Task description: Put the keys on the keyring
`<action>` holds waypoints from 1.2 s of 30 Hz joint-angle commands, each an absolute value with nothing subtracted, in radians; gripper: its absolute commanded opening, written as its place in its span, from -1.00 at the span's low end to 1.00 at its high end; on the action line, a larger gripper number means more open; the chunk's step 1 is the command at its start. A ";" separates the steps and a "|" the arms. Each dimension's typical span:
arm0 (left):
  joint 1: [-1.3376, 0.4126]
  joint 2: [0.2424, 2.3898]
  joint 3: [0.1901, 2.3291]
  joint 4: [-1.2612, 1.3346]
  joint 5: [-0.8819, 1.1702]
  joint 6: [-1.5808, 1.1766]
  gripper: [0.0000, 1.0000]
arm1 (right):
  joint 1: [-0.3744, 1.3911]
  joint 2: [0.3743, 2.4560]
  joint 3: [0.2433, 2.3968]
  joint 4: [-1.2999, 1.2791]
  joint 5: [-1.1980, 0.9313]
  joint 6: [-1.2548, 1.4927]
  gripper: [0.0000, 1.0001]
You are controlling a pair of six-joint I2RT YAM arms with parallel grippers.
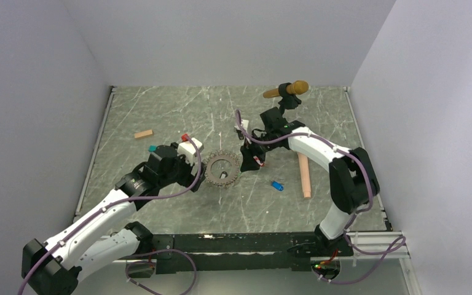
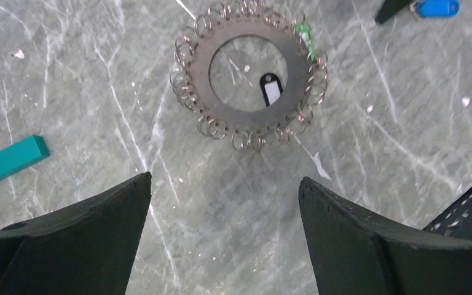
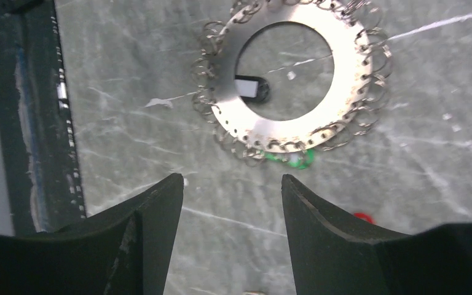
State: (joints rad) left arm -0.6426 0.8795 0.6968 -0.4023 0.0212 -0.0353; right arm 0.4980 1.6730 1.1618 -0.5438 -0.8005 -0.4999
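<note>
Top external view gave us the layout: the keyring (image 1: pixel 222 169), a flat grey metal disc with a wide hole and a fringe of small wire loops, lay flat on the grey marbled table (image 1: pixel 160 110) between the two arms. The left gripper (image 2: pixel 223 184) hung just beside its left edge and the right gripper (image 3: pixel 230 179) just beside its right edge. Both wrist views showed their black jaws spread wide, with nothing but table between them.

The blue key (image 1: pixel 276 185), a tiny metal key on an oblong blue plastic tag, lay loose on the table, apart from the keyring on its right and a little nearer the arm bases. We judged it the next thing to fetch. It sat near the right gripper, on that gripper's near-right side and outside the right wrist view, whereas the left gripper had the whole keyring between itself and the key. The tag's long axis ran slantwise, far-left to near-right, so we reckoned the right wrist would need to turn to close across its narrow width.

The green key (image 2: pixel 304 34), on a small green plastic tag, lay against the rim loops; whether it was threaded we could not tell. A black tag (image 2: pixel 271 89), small and oblong with a white label, lay inside the hole.
</note>
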 commanded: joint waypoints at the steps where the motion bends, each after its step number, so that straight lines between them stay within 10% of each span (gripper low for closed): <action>1: -0.638 0.825 0.654 -0.367 0.003 0.102 0.86 | 0.493 1.730 1.292 -0.724 -0.828 -0.804 0.28; 11: -0.625 0.783 0.672 -0.382 -0.052 0.149 0.85 | 0.492 1.905 1.453 -0.938 -0.770 -1.350 0.24; 18: -0.602 0.767 0.670 -0.362 0.014 0.148 0.83 | 0.492 2.076 1.626 -1.001 -0.748 -1.336 -0.21; 36: -0.565 0.793 0.681 -0.366 0.073 0.144 0.86 | 0.505 2.134 1.617 -0.969 -0.756 -1.310 -0.42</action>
